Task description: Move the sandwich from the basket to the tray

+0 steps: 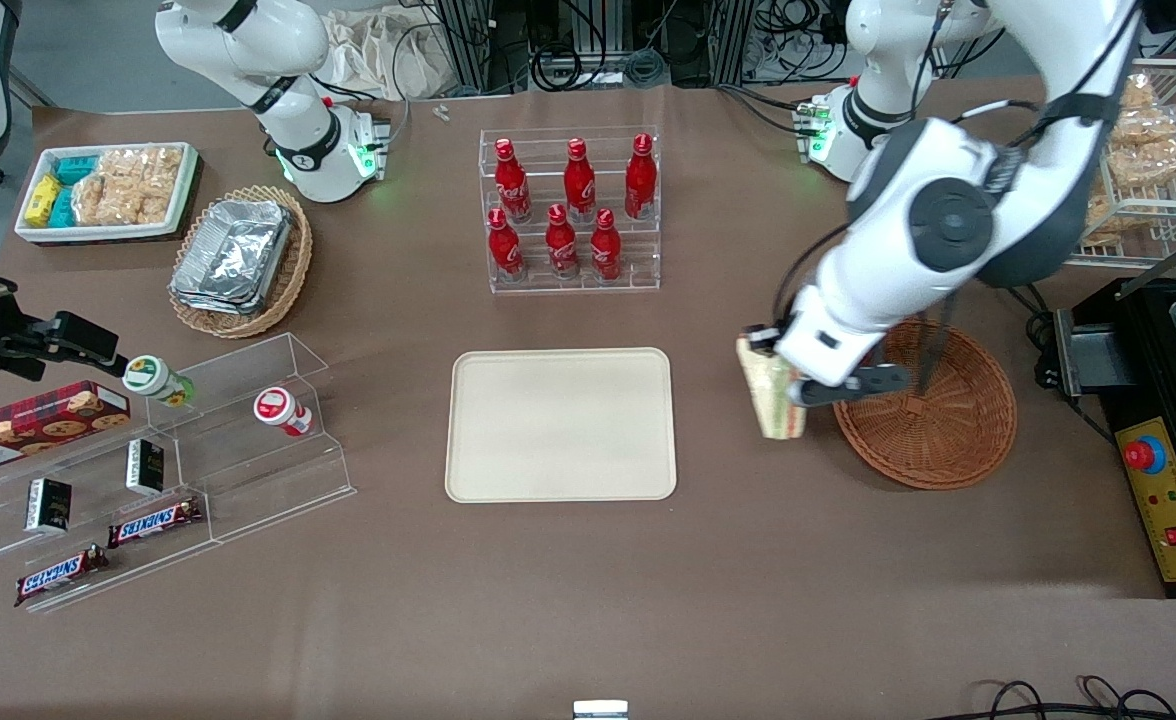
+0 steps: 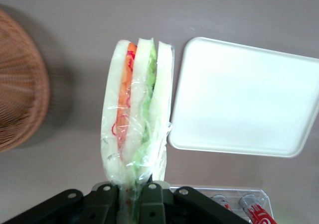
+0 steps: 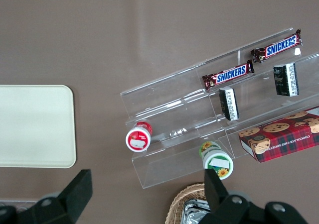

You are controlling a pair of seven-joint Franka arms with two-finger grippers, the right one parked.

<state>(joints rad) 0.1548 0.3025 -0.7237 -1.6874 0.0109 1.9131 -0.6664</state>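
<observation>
Gripper (image 1: pixel 793 390) clamps wrapped sandwich (image 1: pixel 770 395), held above desk between basket (image 1: pixel 933 420) and tray (image 1: pixel 561 424); tray lies sideways toward parked arm's end.

brown tabletop (image 1: pixel 548 600) | cables (image 1: pixel 648 40) at rear | even light

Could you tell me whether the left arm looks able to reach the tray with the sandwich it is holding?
Probably yes: the gripper, shut on the sandwich, hangs between the basket and the tray, with only bare table between.
</observation>
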